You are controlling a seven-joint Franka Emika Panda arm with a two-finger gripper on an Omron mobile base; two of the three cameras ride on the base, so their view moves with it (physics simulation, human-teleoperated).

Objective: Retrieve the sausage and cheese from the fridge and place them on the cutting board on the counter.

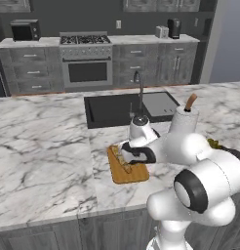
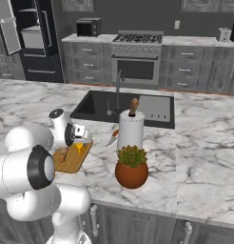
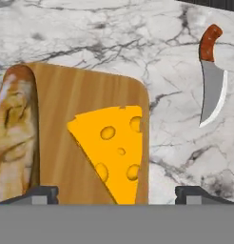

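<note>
Cheese [image 3: 112, 152] on cutting board [image 3: 85, 95] — between open fingers [image 3: 41, 194]

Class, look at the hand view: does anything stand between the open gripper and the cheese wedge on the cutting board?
Nothing visible does. The cheese lies flat on the cutting board, directly ahead of the gripper, whose jaws stand wide to either side of it. The bread piece lies along the board's far edge, and the knife rests off on the counter.

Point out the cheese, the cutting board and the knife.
cheese [image 3: 114, 147], hand view, middle of its yellow face.
cutting board [image 3: 66, 109], hand view, bare wood beside the cheese.
knife [image 3: 211, 93], hand view, blade.
</note>
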